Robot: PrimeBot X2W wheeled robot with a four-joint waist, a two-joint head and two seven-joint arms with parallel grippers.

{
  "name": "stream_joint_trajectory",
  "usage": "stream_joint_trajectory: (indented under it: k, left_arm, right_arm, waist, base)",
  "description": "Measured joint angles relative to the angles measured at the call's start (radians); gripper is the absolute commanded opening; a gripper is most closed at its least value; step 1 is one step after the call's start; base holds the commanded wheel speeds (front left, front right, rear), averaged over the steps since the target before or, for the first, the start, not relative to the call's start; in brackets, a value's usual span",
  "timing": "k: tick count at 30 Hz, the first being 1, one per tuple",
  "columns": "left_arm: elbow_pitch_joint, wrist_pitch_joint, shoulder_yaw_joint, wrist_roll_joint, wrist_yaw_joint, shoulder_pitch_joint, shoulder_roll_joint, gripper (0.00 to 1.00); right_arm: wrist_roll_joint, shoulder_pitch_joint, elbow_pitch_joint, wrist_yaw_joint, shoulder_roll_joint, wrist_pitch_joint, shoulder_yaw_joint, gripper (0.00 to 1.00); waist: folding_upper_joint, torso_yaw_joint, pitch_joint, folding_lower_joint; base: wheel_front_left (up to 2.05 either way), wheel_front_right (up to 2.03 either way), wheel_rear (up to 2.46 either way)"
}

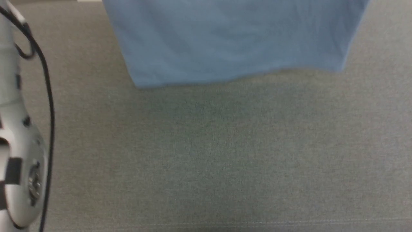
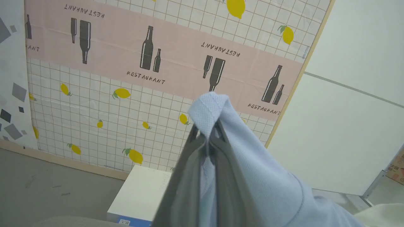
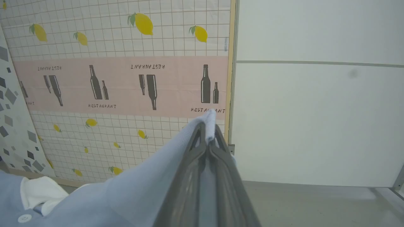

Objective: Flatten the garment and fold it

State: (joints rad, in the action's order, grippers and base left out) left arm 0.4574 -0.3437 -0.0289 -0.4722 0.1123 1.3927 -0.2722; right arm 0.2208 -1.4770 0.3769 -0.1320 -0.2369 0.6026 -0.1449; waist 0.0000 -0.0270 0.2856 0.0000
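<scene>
The garment [image 1: 235,38] is a light blue shirt hanging in the air, its lower hem dangling over the grey surface at the top of the head view. In the left wrist view my left gripper [image 2: 206,134] is shut on a bunched fold of the garment [image 2: 252,170], which drapes off to the lower right. In the right wrist view my right gripper [image 3: 208,137] is shut on another fold of the garment [image 3: 145,189]; the cloth falls to the lower left, where the white collar [image 3: 42,192] and a white button [image 3: 24,218] show.
A grey fabric surface [image 1: 225,154] spreads below the hanging hem. My pale left forearm [image 1: 19,145] with a black cable stands at the left edge. Beyond the grippers are a lemon-and-bottle patterned wall panel [image 2: 126,78], a white box [image 2: 142,194] and a white wall [image 3: 315,110].
</scene>
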Motion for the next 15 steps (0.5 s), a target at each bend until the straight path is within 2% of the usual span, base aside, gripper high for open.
stream_joint_trajectory:
  k: [3, 8, 15]
  left_arm:
    - [-0.002, 0.056, -0.015, 0.03, 0.005, 0.093, -0.013, 0.0]
    - [-0.015, 0.198, -0.02, 0.068, 0.017, 0.192, -0.002, 0.0]
    - [0.041, 0.342, 0.0, 0.059, 0.005, 0.221, 0.012, 0.0]
  right_arm:
    - [-0.042, -0.101, 0.037, 0.0, 0.034, -0.064, -0.04, 0.0]
    - [-0.09, -0.233, 0.084, 0.0, 0.06, -0.169, -0.09, 0.0]
    - [-0.082, -0.27, 0.16, 0.0, 0.068, -0.235, -0.086, 0.0]
  waist:
    - [0.0, -0.007, 0.067, 0.0001]
    - [0.0, -0.014, 0.175, 0.0002]
    - [0.0, -0.015, 0.296, 0.0003]
  base:
    - [0.0, 0.0, 0.0]
    - [0.0, 0.0, 0.0]
    - [0.0, 0.0, 0.0]
